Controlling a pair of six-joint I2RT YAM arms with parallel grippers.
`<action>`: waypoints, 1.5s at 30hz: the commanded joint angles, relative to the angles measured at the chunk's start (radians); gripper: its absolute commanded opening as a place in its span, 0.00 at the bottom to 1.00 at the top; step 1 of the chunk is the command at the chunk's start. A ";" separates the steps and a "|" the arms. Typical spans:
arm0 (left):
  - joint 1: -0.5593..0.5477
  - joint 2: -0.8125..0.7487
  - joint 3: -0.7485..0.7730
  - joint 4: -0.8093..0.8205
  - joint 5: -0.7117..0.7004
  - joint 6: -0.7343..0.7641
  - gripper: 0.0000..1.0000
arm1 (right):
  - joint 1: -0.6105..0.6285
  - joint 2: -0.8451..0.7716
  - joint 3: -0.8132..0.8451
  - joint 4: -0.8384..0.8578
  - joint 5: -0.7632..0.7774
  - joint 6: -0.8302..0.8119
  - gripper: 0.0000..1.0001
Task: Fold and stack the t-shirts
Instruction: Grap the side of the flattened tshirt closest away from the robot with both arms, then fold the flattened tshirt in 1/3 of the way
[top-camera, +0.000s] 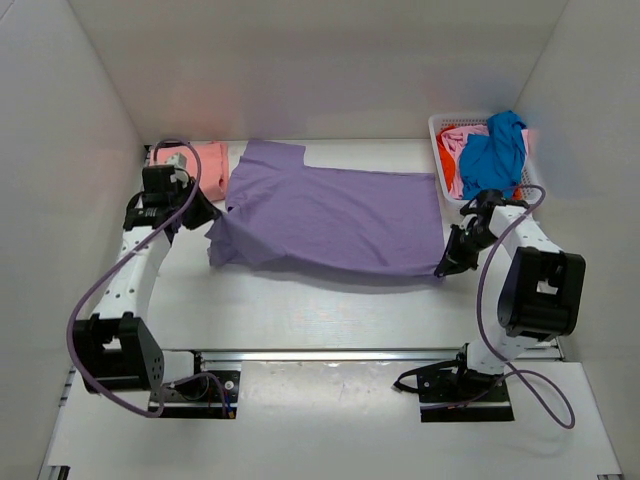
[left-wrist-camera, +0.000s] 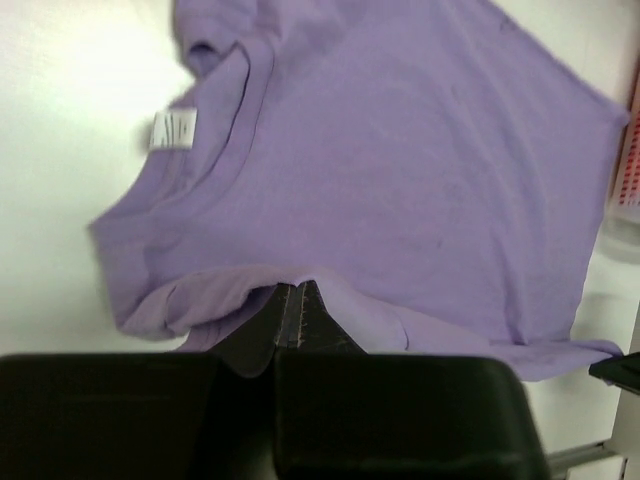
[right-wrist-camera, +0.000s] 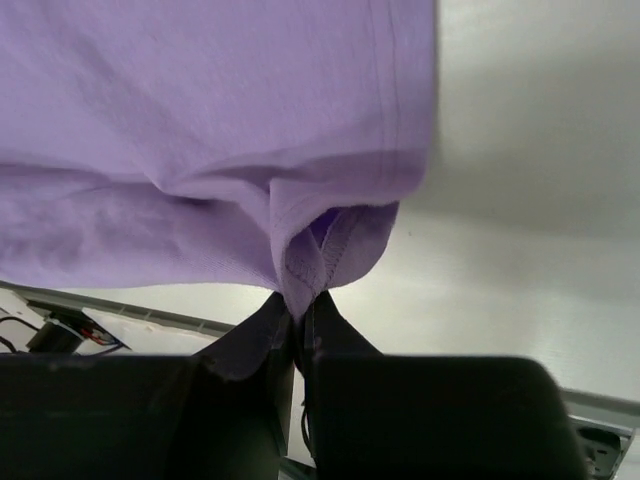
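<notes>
A lavender t-shirt (top-camera: 330, 215) is stretched across the middle of the table between both grippers. My left gripper (top-camera: 212, 220) is shut on its left edge; in the left wrist view the fingertips (left-wrist-camera: 292, 292) meet under a fold of the lavender t-shirt (left-wrist-camera: 400, 160), near the collar label (left-wrist-camera: 172, 130). My right gripper (top-camera: 443, 267) is shut on the right hem corner, and cloth bunches between its tips (right-wrist-camera: 298, 305) with the lavender t-shirt's near edge lifted above the table. A folded salmon-pink t-shirt (top-camera: 207, 160) lies at the back left.
A white lattice basket (top-camera: 440, 125) at the back right holds a blue t-shirt (top-camera: 495, 152), an orange-red one (top-camera: 449, 147) and a pink one (top-camera: 456, 183). White walls close in the left, back and right. A metal rail (top-camera: 350, 354) runs along the near edge.
</notes>
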 joint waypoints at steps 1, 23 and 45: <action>0.015 0.051 0.080 0.082 0.022 -0.009 0.00 | -0.001 0.037 0.062 -0.010 -0.025 -0.019 0.00; 0.046 0.431 0.342 0.207 0.044 -0.085 0.38 | 0.047 0.390 0.598 -0.121 0.130 -0.006 0.17; 0.010 0.207 -0.083 0.142 -0.110 0.030 0.49 | 0.143 0.060 0.028 0.321 0.303 0.082 0.36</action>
